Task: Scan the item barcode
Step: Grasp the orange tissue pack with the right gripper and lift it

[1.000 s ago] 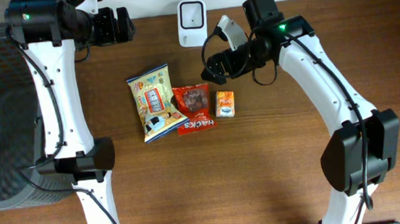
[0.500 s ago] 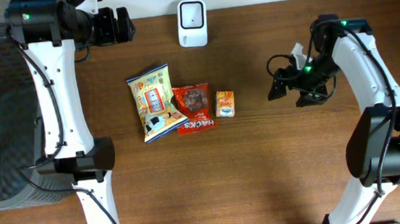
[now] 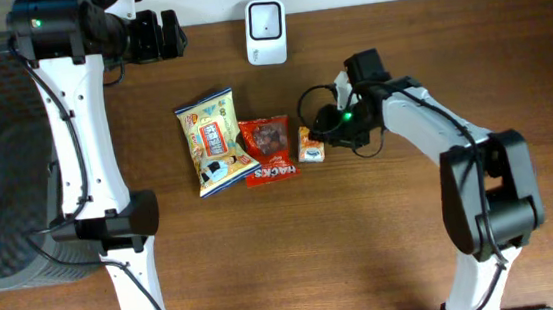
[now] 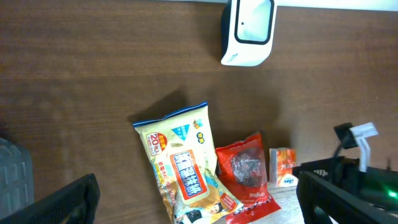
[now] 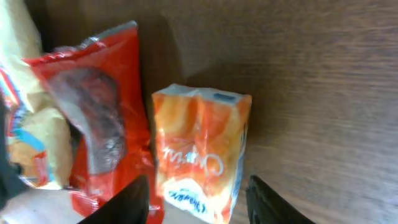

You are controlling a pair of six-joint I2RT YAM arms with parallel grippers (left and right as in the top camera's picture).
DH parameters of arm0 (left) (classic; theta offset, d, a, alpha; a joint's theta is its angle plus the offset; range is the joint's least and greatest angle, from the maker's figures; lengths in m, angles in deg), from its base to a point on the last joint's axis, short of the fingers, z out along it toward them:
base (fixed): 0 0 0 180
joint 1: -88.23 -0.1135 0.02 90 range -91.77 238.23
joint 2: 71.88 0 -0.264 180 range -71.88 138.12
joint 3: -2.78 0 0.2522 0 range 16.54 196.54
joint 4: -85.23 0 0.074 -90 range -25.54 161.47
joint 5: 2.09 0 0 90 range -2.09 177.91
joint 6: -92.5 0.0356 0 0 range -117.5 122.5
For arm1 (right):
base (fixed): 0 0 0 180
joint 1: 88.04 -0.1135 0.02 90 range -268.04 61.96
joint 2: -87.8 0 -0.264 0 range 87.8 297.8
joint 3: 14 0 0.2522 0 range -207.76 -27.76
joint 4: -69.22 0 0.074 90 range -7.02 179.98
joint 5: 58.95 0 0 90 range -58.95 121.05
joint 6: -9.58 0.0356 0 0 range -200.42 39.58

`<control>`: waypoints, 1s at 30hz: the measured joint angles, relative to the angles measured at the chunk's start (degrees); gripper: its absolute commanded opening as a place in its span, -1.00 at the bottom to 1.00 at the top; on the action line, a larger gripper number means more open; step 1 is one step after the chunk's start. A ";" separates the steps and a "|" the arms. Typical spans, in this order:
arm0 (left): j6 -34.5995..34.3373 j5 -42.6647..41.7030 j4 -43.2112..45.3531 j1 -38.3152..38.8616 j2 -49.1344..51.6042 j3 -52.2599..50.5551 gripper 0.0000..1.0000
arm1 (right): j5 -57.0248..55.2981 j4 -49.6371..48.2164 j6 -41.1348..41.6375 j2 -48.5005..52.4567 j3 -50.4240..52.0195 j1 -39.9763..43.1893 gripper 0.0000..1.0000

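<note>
Item to scan: the orange carton (image 3: 311,143) lies flat on the table (image 3: 416,253). It sits just beside the red packet (image 3: 268,148), on the side away from the yellow snack bag (image 3: 213,140).

Direction from gripper: the carton sits directly under the right gripper (image 5: 199,202). In the right wrist view you see it reaching away from the fingertips (image 5: 134,198), one finger at each of its long sides.

Long axis: overhead, the carton's longer side points roughly toward the far edge of the table. The fingers therefore bracket its narrower width.

Nearer arm: the right one, by a wide margin. The left gripper (image 4: 198,186) hangs at the far left corner, well apart from all three packets.

Right gripper state: the jaws stand about half open, astride the carton's near end. You cannot tell from these views whether the pads already press on it, and it has not been lifted.

Left gripper state: the jaws are spread wide with nothing between them.

Scanner: the white scanner (image 3: 265,18) stands at the far edge, well apart from the carton and a little to its left. By judgement, you should expect the carry to go there.
</note>
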 measured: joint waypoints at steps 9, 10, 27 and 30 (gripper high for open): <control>0.00 0.00 0.02 0.00 0.00 0.00 0.99 | -5.70 12.57 2.47 2.38 -0.42 2.19 -0.13; 0.00 -0.02 0.04 0.00 0.00 0.00 0.98 | -5.44 15.74 1.11 2.38 -0.52 4.04 -0.06; 0.00 -0.02 0.02 0.00 0.00 0.00 0.99 | -8.92 23.19 -8.20 2.69 -13.46 0.22 -0.21; 0.00 -0.02 0.02 0.00 0.00 0.00 0.99 | -17.44 23.32 -4.66 3.45 -12.92 -1.62 -0.17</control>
